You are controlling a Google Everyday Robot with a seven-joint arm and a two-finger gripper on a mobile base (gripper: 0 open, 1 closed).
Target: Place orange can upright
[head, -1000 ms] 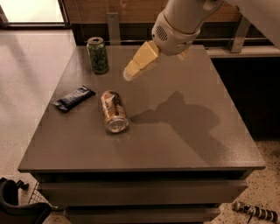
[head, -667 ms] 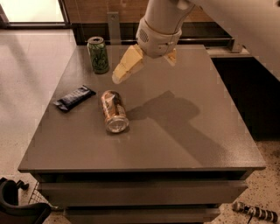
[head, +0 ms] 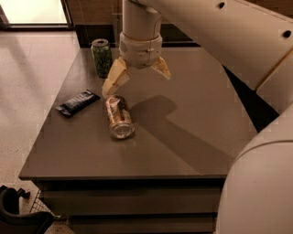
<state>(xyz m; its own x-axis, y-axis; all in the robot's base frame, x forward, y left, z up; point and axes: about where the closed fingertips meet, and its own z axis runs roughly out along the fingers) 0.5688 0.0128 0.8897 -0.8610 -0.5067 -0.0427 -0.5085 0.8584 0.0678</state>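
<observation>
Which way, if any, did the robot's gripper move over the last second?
Yes: the gripper, jaws spread, shifted toward the green can and now hovers near the lying orange can.

My arm (head: 238, 41) is all smooth, off-white shell, built of fat rounded links. I see two small dark round holes (head: 221, 5) in its upper cover and a thin tan seam where two links meet. The wrist (head: 140, 45) is a pale cylinder with a grooved collar at its base. The gripper (head: 137, 84), above the table (head: 197, 114), has two yellowish-cream wedge-shaped fingers (head: 114, 80), spread apart.
</observation>
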